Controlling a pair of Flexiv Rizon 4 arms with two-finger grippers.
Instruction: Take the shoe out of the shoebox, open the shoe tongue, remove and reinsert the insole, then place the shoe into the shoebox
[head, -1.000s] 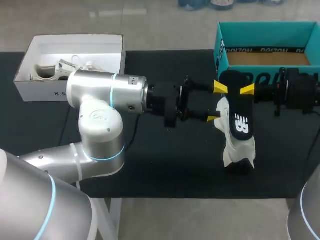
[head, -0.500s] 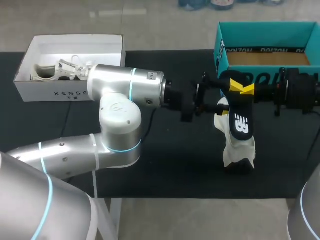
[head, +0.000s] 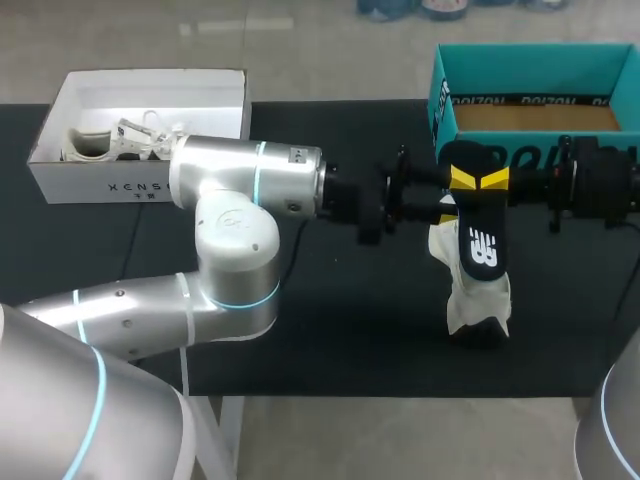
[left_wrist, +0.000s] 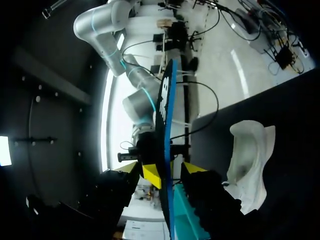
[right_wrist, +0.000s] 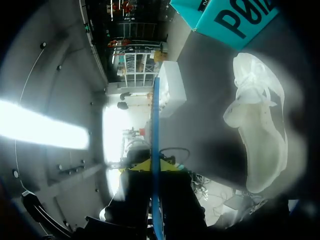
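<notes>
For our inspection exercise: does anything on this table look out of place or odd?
The black insole is out of the white shoe, gripped by the right hand and held in the air over it. The shoe lies outside the teal shoebox.

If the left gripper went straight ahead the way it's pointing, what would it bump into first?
The left gripper would first meet the black insole, edge-on between its open fingers. Just beyond is the right gripper, shut on that insole; it would probably hit that next, though depth is unclear.
</notes>
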